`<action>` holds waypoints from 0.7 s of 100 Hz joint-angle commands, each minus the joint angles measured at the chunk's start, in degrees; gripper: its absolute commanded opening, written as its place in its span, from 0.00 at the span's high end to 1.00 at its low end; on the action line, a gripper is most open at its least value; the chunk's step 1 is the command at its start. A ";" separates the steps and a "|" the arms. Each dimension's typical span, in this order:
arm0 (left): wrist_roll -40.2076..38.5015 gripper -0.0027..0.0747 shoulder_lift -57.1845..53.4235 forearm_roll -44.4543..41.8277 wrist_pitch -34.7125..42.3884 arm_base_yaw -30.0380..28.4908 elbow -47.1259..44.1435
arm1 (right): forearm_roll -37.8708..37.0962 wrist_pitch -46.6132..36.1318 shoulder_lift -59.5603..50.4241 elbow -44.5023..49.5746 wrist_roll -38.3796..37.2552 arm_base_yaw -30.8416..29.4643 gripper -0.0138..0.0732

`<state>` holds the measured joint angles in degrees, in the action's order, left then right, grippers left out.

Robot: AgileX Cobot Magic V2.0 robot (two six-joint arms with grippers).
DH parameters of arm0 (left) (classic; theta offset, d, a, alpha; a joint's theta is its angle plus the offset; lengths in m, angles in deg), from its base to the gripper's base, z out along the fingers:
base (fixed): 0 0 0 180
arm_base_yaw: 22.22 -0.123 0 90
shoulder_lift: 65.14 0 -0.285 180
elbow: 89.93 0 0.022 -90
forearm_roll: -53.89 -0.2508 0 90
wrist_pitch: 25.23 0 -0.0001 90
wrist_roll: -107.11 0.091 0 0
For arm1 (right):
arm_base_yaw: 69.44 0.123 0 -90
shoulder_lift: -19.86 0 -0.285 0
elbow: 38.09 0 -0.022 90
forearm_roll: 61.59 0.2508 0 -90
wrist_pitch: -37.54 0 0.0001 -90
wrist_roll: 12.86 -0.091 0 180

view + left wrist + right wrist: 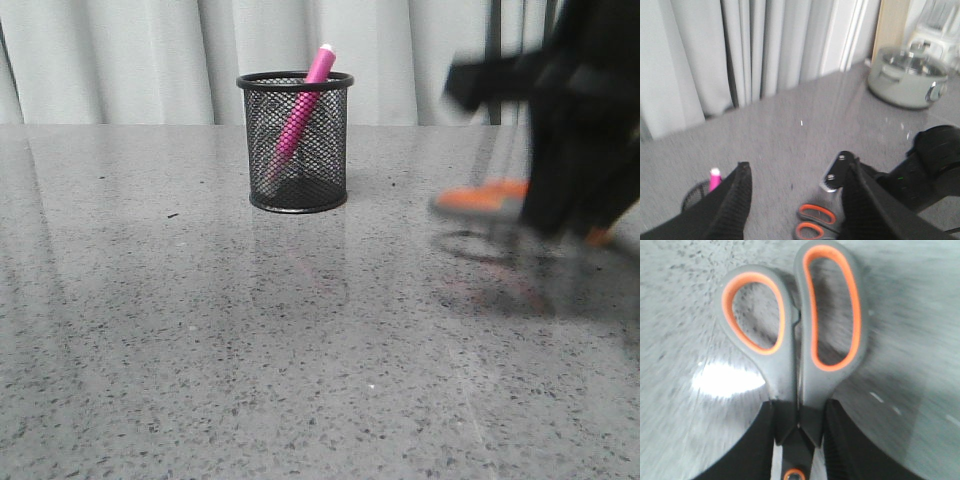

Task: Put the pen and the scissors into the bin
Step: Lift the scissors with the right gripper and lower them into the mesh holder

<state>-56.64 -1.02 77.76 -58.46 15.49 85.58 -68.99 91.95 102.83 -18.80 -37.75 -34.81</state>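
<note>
The black mesh bin [296, 140] stands on the grey table at the middle back. The magenta pen [302, 105] leans inside it with its whitish cap above the rim. My right gripper [565, 215], blurred at the right, is shut on the scissors [483, 199] and holds them just above the table, orange-lined handles pointing left. In the right wrist view the fingers [765, 440] clamp the scissors [805, 335] by the pivot. My left gripper [798, 164] is open and empty, high over the table; below it show the pen [715, 179], the bin [694, 196] and the scissors' handles [817, 222].
Pale curtains [120, 60] hang behind the table. In the left wrist view a grey lidded pot [902, 75] and a white appliance [940, 30] stand at the table's far corner, and my right arm [932, 167] is beside the scissors.
</note>
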 commanded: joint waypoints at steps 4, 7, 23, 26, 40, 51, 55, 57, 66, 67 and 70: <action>0.08 0.54 -5.34 -0.77 5.63 0.40 1.61 | -2.16 0.58 -10.59 -7.00 0.80 -0.28 0.93; 0.08 0.54 -6.25 -1.00 6.04 0.40 1.61 | -2.25 -1.93 -12.27 -8.29 0.80 -0.28 0.93; 0.08 0.56 -9.51 -0.98 6.98 0.40 1.61 | -2.64 -31.49 -15.02 -11.21 0.82 -0.28 0.93; 0.08 0.56 -9.79 -0.98 6.72 0.40 1.61 | -3.65 -37.27 -14.23 -11.05 0.92 -0.28 0.93; -0.56 0.56 -9.79 0.29 3.52 0.40 1.61 | -14.37 -62.21 -6.05 -10.96 0.92 -0.51 0.93; -0.56 0.56 -9.79 3.84 0.91 0.40 1.61 | -20.78 -77.83 1.85 -10.96 0.92 -2.90 0.93; -0.56 0.56 -9.79 4.75 0.03 0.40 1.61 | -21.04 -80.91 5.02 -11.19 0.92 -3.98 0.93; -0.56 0.56 -9.79 5.07 -0.43 0.40 1.61 | -21.04 -82.20 6.54 -11.17 0.92 -4.50 0.93; -0.56 0.56 -10.00 5.60 -2.20 0.40 1.61 | -20.75 -86.45 11.88 -11.17 0.92 -6.61 0.93; -0.56 0.56 -10.14 5.60 -2.34 0.40 1.61 | -20.49 -87.04 12.65 -11.17 0.92 -6.89 0.93; -0.56 0.56 -10.26 5.70 -2.96 0.40 1.61 | -19.78 -88.36 14.33 -11.17 0.92 -7.29 0.93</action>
<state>-56.74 -10.78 81.22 -63.37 15.49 85.58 -89.41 12.92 115.09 -28.09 -37.36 -40.16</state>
